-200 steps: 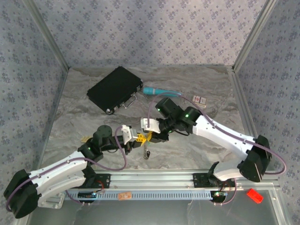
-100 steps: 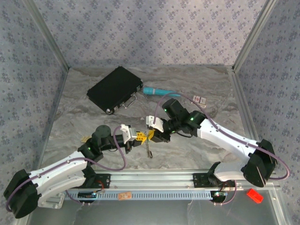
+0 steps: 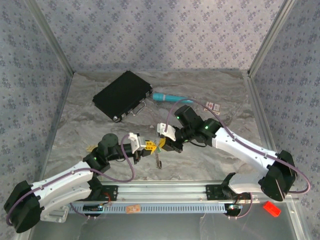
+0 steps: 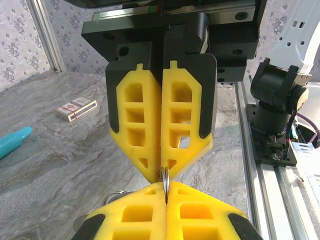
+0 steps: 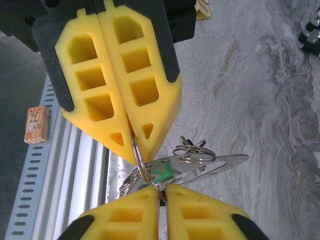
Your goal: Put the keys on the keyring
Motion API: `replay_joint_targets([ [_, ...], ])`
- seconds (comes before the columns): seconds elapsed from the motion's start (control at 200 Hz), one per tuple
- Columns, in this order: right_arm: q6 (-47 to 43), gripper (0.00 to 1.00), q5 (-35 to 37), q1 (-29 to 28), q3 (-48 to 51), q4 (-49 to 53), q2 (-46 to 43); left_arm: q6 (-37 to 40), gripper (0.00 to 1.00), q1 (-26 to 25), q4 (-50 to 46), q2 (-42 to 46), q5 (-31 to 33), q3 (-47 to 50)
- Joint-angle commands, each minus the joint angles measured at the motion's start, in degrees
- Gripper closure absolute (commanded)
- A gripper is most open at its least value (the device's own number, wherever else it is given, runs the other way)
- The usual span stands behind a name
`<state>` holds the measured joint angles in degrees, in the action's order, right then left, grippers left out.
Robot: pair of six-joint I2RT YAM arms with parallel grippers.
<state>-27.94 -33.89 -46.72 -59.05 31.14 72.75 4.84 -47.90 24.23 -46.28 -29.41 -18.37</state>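
Far back on the left of the table point(image 3: 75, 130), a black case point(image 3: 122, 95), with a teal pen point(image 3: 167, 97) just beside it. Nearer, by the middle, the left gripper point(image 3: 149, 146), shut tight on the ring point(image 5: 138, 159). Tip to tip with it, the right gripper point(image 3: 162, 144), pinched shut on that same ring. Held up between both tips. Bunched against the ring, the keys point(image 5: 162, 174), one with a green head, and a short chain point(image 3: 159, 160) hanging down below.
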Motion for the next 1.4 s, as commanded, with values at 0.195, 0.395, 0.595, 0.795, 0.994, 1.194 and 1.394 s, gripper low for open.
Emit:
replay_joint_targets([
  [0.195, 0.1, 0.89, -1.0, -0.7, -0.4, 0.5, 2.4, -0.8, 1.0, -0.4, 4.0, -1.1, -3.4, -1.5],
  [0.395, 0.8, 0.73, 1.0, -0.2, 0.7, 0.3, -0.6, -0.4, 1.0, -0.6, 4.4, -0.7, -1.2, -0.6],
  [0.595, 3.5, 0.63, 2.6, 0.2, 4.6, -1.3, -4.4, -1.7, 1.0, -0.6, 6.1, -0.3, -0.1, 0.5],
  [0.795, 4.7, 0.61, 3.3, -1.3, 6.2, -3.8, -4.7, -2.0, 1.0, -0.7, 6.8, -0.1, 0.5, 0.6],
  [0.994, 5.6, 0.62, 4.9, -2.2, 7.2, -7.0, -2.8, -2.2, 1.0, -0.6, 7.2, 0.1, 0.6, 0.8],
  [1.194, 6.4, 0.64, 6.3, -2.8, 8.2, -10.6, -1.6, -2.5, 1.0, -0.6, 7.4, 0.4, 0.7, 1.1],
  [1.394, 7.0, 0.67, 8.8, -3.0, 9.5, -13.8, -2.7, -2.5, 1.0, -0.7, 7.2, 0.9, 1.4, 1.3],
])
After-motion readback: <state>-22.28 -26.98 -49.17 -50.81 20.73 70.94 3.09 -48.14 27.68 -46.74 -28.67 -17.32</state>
